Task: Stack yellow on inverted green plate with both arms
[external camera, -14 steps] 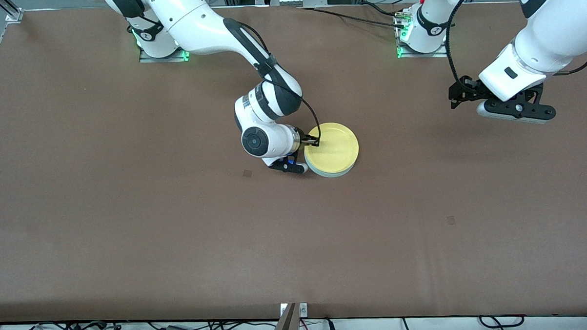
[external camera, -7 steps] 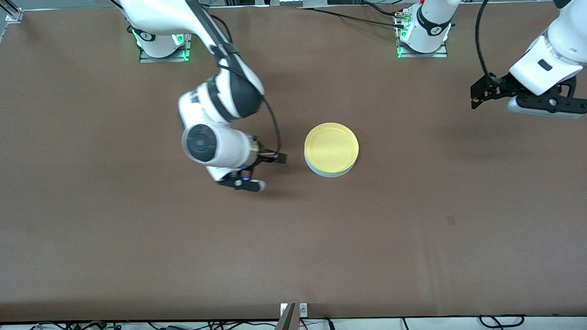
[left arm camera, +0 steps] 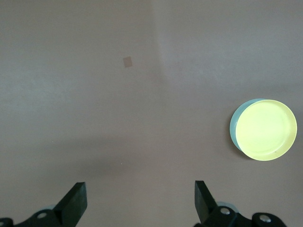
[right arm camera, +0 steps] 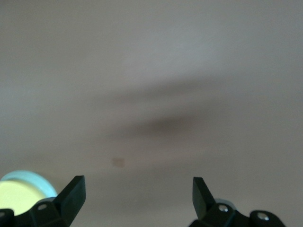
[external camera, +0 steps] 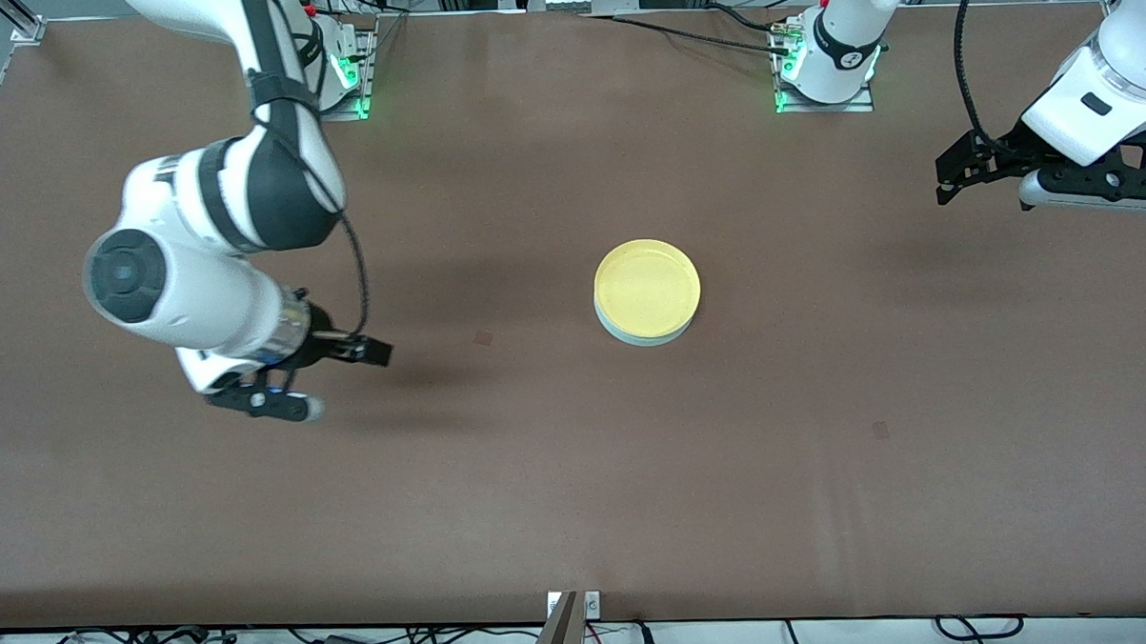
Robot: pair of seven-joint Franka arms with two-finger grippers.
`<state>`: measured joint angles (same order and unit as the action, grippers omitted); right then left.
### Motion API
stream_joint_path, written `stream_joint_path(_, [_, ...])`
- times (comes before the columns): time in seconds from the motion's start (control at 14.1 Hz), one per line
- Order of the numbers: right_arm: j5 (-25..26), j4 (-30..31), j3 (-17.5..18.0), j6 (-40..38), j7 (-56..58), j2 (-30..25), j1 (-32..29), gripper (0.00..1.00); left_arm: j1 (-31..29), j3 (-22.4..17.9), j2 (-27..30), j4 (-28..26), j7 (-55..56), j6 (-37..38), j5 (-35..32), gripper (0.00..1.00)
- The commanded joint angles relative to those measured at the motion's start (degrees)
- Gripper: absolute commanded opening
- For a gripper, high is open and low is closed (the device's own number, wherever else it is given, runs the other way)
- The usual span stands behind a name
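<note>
Yellow point(external camera: 647, 286) sits on the green plate point(external camera: 631, 336) — both spread, empty grippers, left point(external camera: 952, 177) and right point(external camera: 350, 352), should clear off without touching the stack.

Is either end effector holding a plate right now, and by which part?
Nothing is held. Left end effector and right end effector are open; yellow plate sits on green plate.

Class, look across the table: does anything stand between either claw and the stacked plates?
Nothing visible does. The yellow plate already sits on the green plate mid-table. The right claw and the left claw, both open and empty, hang over bare table toward their own ends.
</note>
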<state>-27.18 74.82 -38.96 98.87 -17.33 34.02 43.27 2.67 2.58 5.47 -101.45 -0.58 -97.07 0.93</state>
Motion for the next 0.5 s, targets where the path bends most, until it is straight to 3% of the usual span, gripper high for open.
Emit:
stream_joint_path(0.0, [0.5,-0.2,-3.5,-0.5,1.2,-0.5,0.2,1.0,0.5,0.2,-0.8,2.1,0.4,1.6,-0.2,1.0])
stream_joint_path(0.21, [1.0,-0.2,-2.4,-0.4,3.7,-3.2,-4.0,1.0,0.2,0.1,-1.1,2.2,-0.4,1.5,-0.1,1.0])
stream_joint_path(0.36, [6.7,-0.1,3.6,-0.5,3.8,-6.8,-10.0,1.0,0.1,0.1,-1.1,2.2,-0.4,1.5,-0.1,1.0])
stream_joint_path(0.43, [13.0,0.0,9.4,-0.5,3.9,-9.2,-14.1,1.0,0.0,0.1,-1.1,2.1,-0.4,1.5,-0.1,1.0])
